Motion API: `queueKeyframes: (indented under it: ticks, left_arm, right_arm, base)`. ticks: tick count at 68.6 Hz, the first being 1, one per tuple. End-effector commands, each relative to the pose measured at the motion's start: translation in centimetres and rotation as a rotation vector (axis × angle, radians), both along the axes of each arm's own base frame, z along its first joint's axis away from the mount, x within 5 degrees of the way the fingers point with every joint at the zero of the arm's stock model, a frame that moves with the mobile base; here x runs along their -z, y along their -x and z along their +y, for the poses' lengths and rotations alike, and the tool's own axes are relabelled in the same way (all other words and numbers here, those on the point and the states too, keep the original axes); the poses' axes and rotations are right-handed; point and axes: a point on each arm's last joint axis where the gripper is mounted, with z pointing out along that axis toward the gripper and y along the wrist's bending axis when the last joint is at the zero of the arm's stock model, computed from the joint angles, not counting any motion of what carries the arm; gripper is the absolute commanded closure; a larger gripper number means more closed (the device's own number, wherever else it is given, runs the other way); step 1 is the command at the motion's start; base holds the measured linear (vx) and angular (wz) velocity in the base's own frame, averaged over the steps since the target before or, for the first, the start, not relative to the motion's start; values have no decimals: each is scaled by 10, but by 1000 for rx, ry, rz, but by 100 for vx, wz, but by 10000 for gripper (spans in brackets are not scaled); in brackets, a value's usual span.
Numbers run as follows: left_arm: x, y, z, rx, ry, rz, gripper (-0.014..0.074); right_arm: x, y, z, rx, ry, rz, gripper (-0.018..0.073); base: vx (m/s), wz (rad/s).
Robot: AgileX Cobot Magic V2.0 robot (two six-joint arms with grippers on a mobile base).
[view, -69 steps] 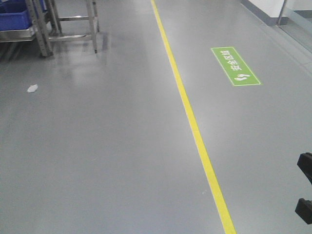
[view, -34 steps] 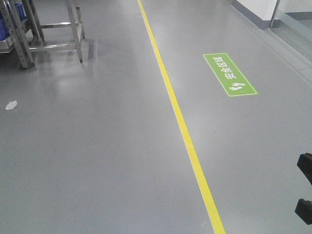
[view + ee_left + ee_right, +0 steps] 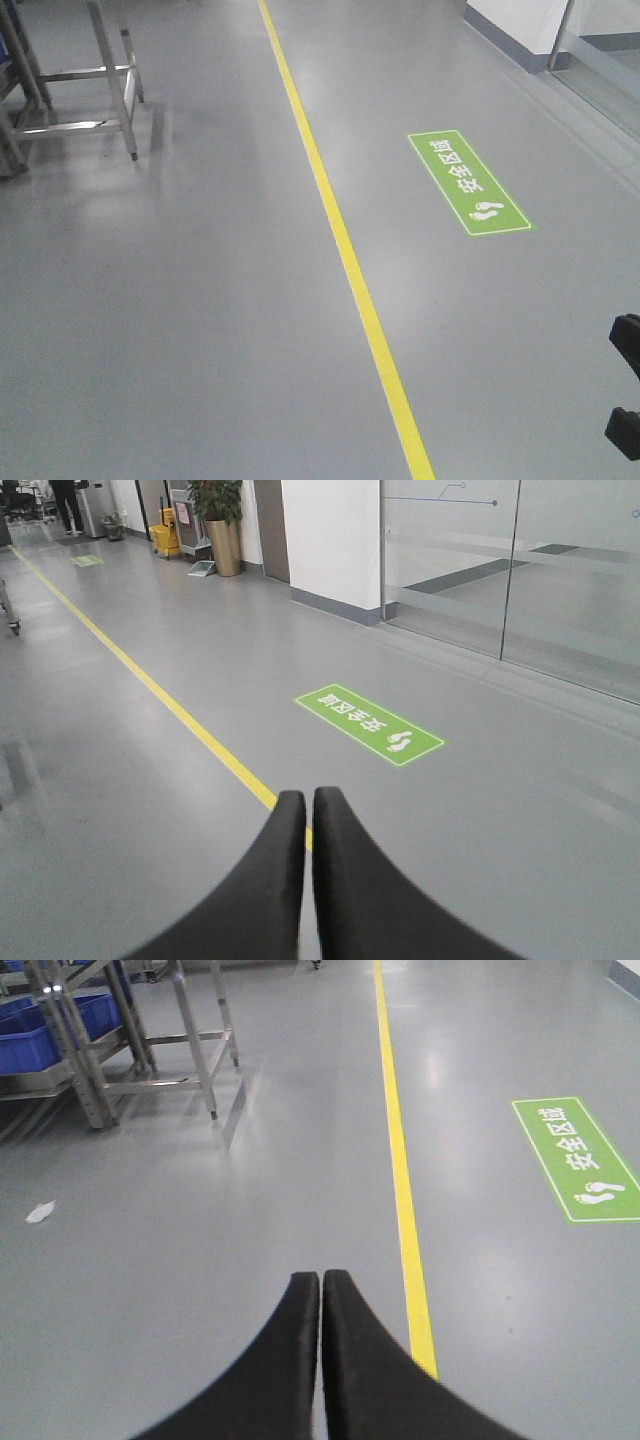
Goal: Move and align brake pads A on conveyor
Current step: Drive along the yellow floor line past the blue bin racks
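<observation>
The brake pads and the conveyor are out of view in every frame; mostly grey factory floor shows. My left gripper (image 3: pixel 309 798) hangs over the floor beside a yellow line, its two black fingers pressed together with nothing between them. My right gripper (image 3: pixel 321 1278) is likewise shut and empty, pointing along the floor just left of the same line. Two black robot parts (image 3: pixel 626 345) poke in at the right edge of the front view.
A yellow floor line (image 3: pixel 350 260) runs ahead, with a green footprint sign (image 3: pixel 466 183) to its right. A steel rack (image 3: pixel 115 80) with blue bins (image 3: pixel 40 1030) stands at the left. A white scrap (image 3: pixel 41 1212) lies on the floor. A glass wall (image 3: pixel 500 570) and a potted plant (image 3: pixel 224 545) stand further off.
In the front view the rack, yellow line and green sign have slid leftward and the sign nearer; the white scrap and blue bins have left the frame. The black parts at the right edge stay put.
</observation>
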Motion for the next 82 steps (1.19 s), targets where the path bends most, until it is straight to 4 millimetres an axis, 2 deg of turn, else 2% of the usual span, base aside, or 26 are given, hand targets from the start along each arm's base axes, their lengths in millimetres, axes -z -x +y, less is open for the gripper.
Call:
queueKeyframes:
  ticks: [1,39,82]
  left_arm:
    - [-13,-1,-1,6,38,-72,603]
    - [-13,-1,-1,6,38,-71,603]
    - [-13,-1,-1,6,38,-71,603]
  right_arm:
    - [-15,-2,-1,10,-7,-94,569]
    - [-15,-2,-1,9,-6,-93,569]
    - [-15,-2,-1,9,-6,-93,569]
  base:
    - [58,-12]
    - [60,-5]
    - [59,8]
